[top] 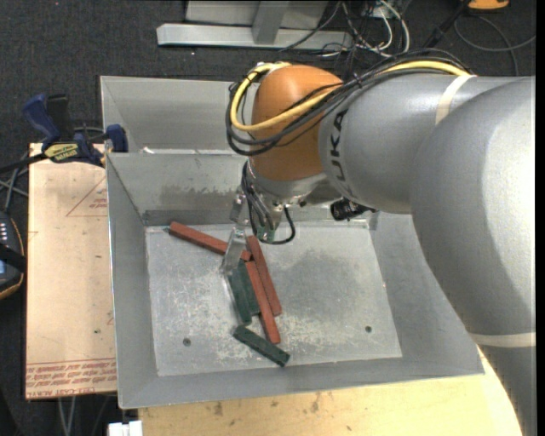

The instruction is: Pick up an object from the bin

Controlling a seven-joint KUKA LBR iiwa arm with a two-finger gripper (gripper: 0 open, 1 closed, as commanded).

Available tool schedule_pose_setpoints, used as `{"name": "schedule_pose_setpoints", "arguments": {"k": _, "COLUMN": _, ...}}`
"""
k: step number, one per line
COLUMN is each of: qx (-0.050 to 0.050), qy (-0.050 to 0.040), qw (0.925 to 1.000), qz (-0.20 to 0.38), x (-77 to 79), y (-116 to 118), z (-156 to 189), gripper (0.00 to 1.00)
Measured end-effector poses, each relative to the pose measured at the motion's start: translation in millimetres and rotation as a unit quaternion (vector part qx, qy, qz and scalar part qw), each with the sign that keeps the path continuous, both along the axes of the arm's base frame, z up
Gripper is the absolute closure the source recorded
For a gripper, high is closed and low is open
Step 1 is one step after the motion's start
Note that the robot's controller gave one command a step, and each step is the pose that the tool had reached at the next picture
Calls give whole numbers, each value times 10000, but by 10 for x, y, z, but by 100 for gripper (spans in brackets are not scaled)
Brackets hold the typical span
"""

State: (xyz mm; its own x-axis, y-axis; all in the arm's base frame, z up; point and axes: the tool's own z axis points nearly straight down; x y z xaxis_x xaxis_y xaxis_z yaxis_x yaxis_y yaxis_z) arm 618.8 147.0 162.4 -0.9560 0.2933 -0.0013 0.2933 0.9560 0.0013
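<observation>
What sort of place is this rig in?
Probably a robotics lab test cell: a robot arm over a grey metal bin of loose sticks, with cables strewn on the dark floor behind.

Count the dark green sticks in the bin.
3. Two dark green sticks lie side by side mid-bin against the long red stick. The other lies nearer the front wall, by that red stick's lower end. The arm may hide more.

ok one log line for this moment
pincer | low, mid-bin | over ends of: red-brown stick, dark green stick | grip: cannot tell
</observation>
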Motion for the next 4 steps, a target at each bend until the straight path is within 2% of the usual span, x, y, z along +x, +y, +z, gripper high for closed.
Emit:
{"name": "schedule_pose_setpoints", "arguments": {"k": 1, "qx": 10, "qy": -26, "qw": 9995, "qz": -327, "x": 80, "y": 50, "z": -444, "gripper": 0}}
{"name": "schedule_pose_setpoints", "arguments": {"k": 2, "qx": 7, "qy": -19, "qw": 10000, "qz": -71, "x": -30, "y": 222, "z": -897, "gripper": 100}}
{"name": "schedule_pose_setpoints", "arguments": {"k": 3, "qx": 7, "qy": -19, "qw": 10000, "qz": -73, "x": -30, "y": 221, "z": -898, "gripper": 100}}
{"name": "schedule_pose_setpoints", "arguments": {"k": 4, "qx": -1, "qy": -12, "qw": 10000, "qz": -57, "x": -82, "y": -98, "z": 572, "gripper": 100}}
